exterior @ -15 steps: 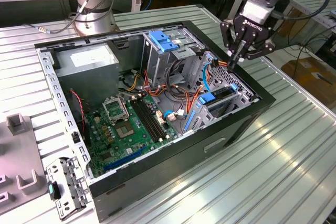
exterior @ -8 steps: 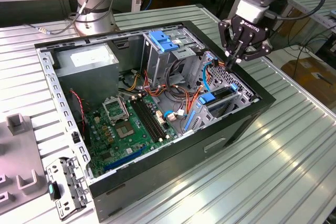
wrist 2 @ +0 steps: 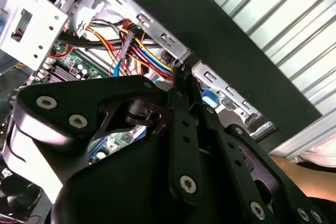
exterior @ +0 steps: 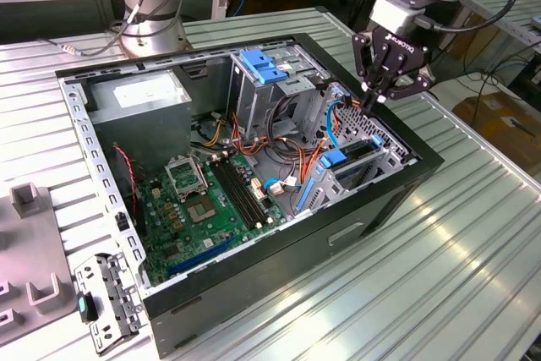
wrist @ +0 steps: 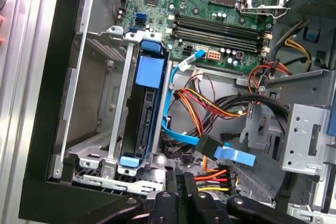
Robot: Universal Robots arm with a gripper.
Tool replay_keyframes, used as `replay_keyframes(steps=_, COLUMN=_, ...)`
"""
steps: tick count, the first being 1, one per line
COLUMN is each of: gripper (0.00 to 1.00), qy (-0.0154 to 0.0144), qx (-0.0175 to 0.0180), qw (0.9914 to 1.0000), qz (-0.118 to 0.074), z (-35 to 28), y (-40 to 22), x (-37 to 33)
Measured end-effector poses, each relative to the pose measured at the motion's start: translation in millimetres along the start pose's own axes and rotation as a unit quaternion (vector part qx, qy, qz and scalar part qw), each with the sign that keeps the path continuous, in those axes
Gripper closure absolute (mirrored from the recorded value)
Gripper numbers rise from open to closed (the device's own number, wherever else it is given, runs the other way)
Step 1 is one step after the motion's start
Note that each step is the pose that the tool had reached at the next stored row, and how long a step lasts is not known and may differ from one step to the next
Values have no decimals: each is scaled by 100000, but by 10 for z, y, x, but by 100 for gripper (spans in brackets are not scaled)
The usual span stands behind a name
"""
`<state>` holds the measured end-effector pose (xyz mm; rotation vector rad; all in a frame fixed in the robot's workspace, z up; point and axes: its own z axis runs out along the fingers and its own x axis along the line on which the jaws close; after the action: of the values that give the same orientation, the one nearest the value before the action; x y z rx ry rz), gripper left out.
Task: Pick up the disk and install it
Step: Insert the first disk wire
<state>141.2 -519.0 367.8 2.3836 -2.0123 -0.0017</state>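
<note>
The disk (wrist: 140,121) stands on edge in a slot of the metal drive cage (wrist: 94,103) at the case's front corner, with blue rails along its sides and a blue tab at its end. In the exterior view the disk (exterior: 353,156) sits low in the cage on that view's right. My gripper (exterior: 370,101) hangs just above the cage's far end, nearly shut, most likely with something thin between its fingers. In both wrist views the black fingers (wrist 2: 181,85) (wrist: 181,182) nearly meet over the case's wiring, clear of the disk.
The open black computer case (exterior: 397,196) lies on a ribbed metal table. Inside it are a green motherboard (exterior: 203,200), a grey power-supply box (exterior: 139,99), a blue-latched bay (exterior: 266,65), orange and yellow cables (wrist: 210,103) and a blue data cable (wrist: 233,155). Grey fixtures (exterior: 34,243) stand on the exterior view's left.
</note>
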Motion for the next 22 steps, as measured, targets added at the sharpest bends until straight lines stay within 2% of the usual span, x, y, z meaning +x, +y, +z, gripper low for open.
replay_keyframes(steps=3, gripper=84, qy=-9, qx=-1, qw=100000, qz=221, z=5, y=57, x=-9)
replay_keyframes(steps=6, gripper=84, qy=-35, qx=-32, qw=99965, qz=2662, z=6, y=57, x=-10)
replay_keyframes(steps=8, gripper=84, qy=-72, qx=-55, qw=99903, qz=4404, z=10, y=57, x=-10)
replay_keyframes(steps=15, gripper=84, qy=-84, qx=-59, qw=99896, qz=4556, z=11, y=57, x=-8)
replay_keyframes(steps=22, gripper=84, qy=-75, qx=-72, qw=99893, qz=4628, z=20, y=73, x=83)
